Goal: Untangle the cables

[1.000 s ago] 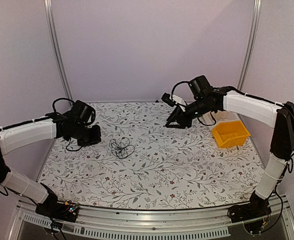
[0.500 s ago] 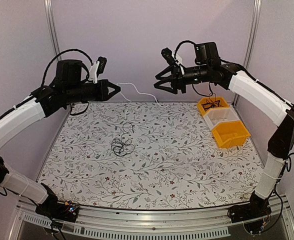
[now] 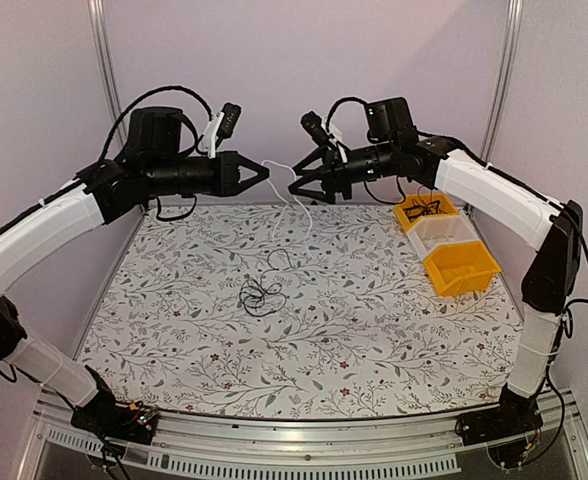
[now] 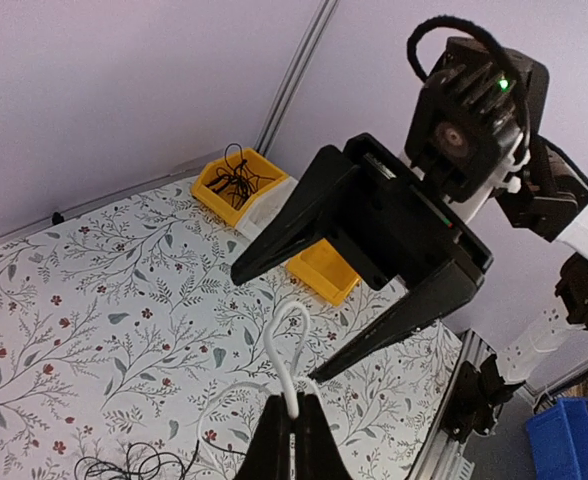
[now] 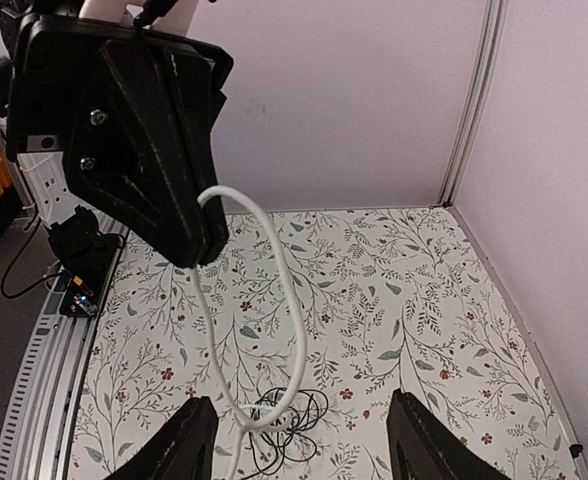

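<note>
From above, the left hand (image 3: 264,176) is pinched tight on a white cable (image 3: 279,215) that droops to the black cables (image 3: 261,293), a small knot lying mid-way across the desk (image 3: 374,330). The right hand (image 3: 299,180) faces it, spread wide and holding nothing. The left wrist view shows the white loop rising from the closed fingertips, and the right wrist view shows it hanging limp over the knot. These strands look light, soft and springy, so I'd take one free loop beside the knot, not the bunch.
</note>
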You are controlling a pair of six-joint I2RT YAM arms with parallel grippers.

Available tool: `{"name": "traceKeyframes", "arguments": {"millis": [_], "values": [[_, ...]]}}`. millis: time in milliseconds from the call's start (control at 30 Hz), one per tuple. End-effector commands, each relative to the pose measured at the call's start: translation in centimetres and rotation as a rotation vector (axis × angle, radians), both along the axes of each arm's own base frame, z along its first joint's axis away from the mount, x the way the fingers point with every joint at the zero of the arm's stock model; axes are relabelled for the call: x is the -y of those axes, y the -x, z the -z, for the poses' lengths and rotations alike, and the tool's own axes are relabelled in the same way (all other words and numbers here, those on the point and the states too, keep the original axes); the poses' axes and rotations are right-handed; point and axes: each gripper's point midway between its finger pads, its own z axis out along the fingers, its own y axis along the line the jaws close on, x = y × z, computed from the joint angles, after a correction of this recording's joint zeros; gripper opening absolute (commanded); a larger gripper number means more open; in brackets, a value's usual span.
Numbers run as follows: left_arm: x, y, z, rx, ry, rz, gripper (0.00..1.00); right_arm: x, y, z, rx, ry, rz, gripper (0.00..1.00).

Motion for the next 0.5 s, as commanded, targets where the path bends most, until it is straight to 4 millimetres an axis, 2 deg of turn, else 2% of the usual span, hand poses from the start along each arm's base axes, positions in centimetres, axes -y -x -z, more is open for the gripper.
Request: {"name": "traceKeyframes", "arguments": {"millis": [0,67,133,200,233,267,300,367,467], "values": [[1.6,0.9,-1.1,0.032,0.025,0.085,0.00,-0.4,-0.5,0.2,-0.023,-0.017,0.010,0.62],[1.8,1.1,-0.9,0.028,0.024,0.098,0.00,-0.4,-0.5,0.1,-0.033,-0.023,0.015,0.58],[2.1,1.3,-0.7,0.025,0.021,0.110,0.00,-0.4,-0.6,-0.1,-0.036,-0.025,0.024,0.46],[2.3,1.3,-0.1,0.020,0.012,0.115,0.00,-0.3,-0.9,-0.3,-0.032,-0.025,0.044,0.25],[2.4,1.3,0.6,0.016,0.003,0.115,0.00,-0.2,-1.0,-0.7,-0.023,-0.029,0.058,0.10],[2.3,1.1,1.5,0.013,-0.011,0.108,0.08,-0.1,-1.0,-1.2,-0.016,-0.033,0.064,0.00],[2.3,0.7,2.6,0.015,-0.027,0.091,0.23,0.1,-0.7,-1.9,-0.004,-0.041,0.059,0.00],[2.3,-0.2,5.1,0.026,-0.049,0.058,0.40,0.6,0.2,-3.4,0.025,-0.057,0.041,0.00],[2.8,-2.0,8.1,0.077,-0.015,0.005,0.46,1.4,1.5,-5.5,0.048,-0.079,0.028,0.00]]}}
